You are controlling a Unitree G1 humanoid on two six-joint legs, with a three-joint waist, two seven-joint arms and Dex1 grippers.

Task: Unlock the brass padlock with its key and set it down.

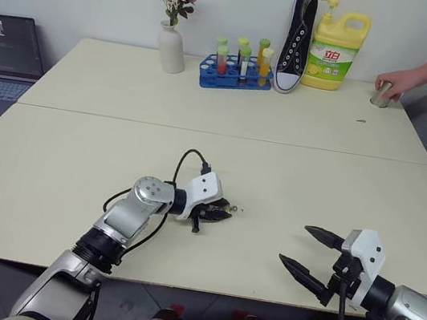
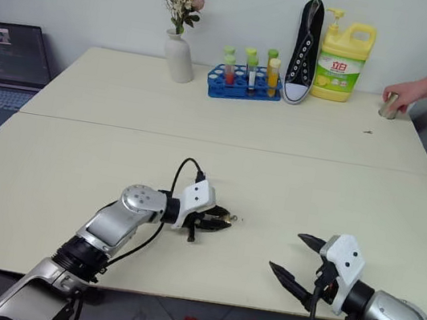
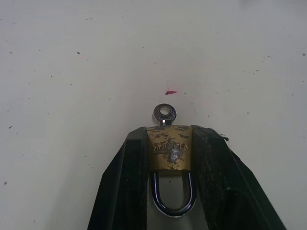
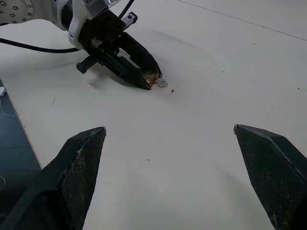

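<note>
Fingers [image 3: 211,182] pinch brass padlock [image 3: 169,152], key [image 3: 164,114] protruding.

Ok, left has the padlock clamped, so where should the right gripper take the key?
Probably by its round bow. The key sticks out of the brass padlock past the left gripper fingertips, the only exposed part. Bring the open right gripper in along the table from the free side, fingers flanking the flat bow.

We note brass padlock [image 3: 169,154]: scuffed golden body, silver shackle closed, lying flat on bench | key [image 3: 164,114]: silvery, round holed head protruding from the body's keyway end.
</note>
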